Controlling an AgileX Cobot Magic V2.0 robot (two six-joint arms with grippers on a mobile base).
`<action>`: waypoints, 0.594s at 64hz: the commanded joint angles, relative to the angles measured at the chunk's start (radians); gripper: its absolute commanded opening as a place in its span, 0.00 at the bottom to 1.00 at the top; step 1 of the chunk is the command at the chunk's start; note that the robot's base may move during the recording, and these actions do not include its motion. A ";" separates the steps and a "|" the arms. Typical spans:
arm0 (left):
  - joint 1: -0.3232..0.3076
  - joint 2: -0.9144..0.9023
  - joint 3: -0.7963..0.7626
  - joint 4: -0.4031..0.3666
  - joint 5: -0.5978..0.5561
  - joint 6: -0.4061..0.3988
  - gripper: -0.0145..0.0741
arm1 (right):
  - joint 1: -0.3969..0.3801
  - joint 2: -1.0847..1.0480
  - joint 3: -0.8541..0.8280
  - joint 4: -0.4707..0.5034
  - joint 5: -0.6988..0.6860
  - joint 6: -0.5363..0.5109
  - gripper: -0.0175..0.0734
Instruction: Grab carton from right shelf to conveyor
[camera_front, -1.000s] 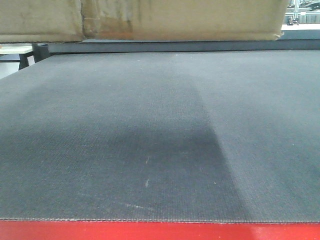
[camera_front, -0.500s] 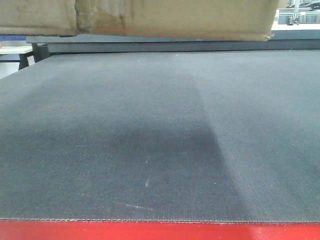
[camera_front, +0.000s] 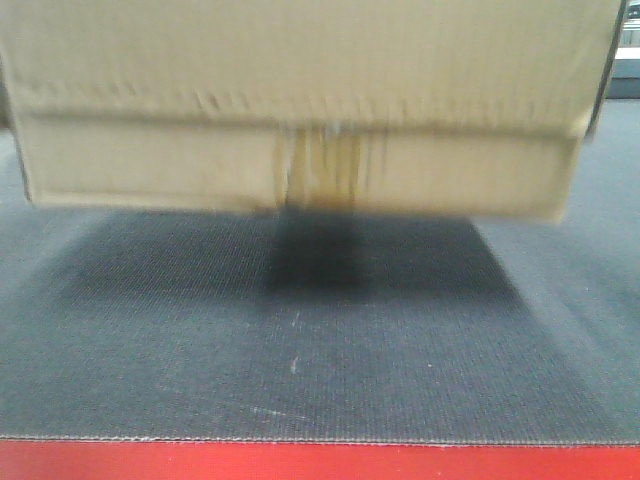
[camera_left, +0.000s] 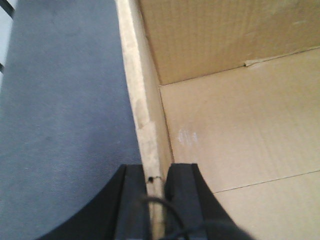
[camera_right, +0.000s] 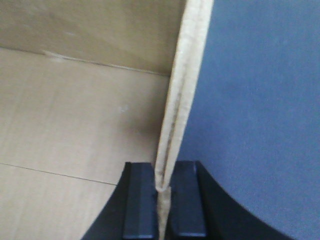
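Note:
The carton (camera_front: 300, 100), a large brown cardboard box with yellowish tape on its centre seam, fills the top of the front view, blurred, just above the dark grey conveyor (camera_front: 300, 340) with a shadow under it. In the left wrist view my left gripper (camera_left: 157, 182) is shut on the carton's left wall (camera_left: 145, 110), one finger outside and one inside the open box. In the right wrist view my right gripper (camera_right: 162, 192) is shut on the carton's right wall (camera_right: 187, 75), which is pinched flat. The right shelf is out of view.
The conveyor's red edge strip (camera_front: 320, 462) runs along the bottom of the front view. Grey belt shows beside the carton in the left wrist view (camera_left: 65, 110) and the right wrist view (camera_right: 260, 100).
The carton has dropped from the top edge of the front view and moved farther from the camera. It now covers the far half of the belt and casts a dark shadow there.

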 joint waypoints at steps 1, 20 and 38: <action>0.013 0.032 -0.004 -0.042 -0.085 0.003 0.14 | -0.005 0.045 -0.005 0.019 -0.065 -0.028 0.12; 0.059 0.091 -0.004 -0.101 -0.127 0.003 0.52 | -0.005 0.100 -0.005 -0.003 -0.102 -0.028 0.22; 0.063 0.042 -0.006 -0.136 -0.137 0.003 0.85 | -0.005 0.068 -0.005 -0.004 -0.104 -0.028 0.82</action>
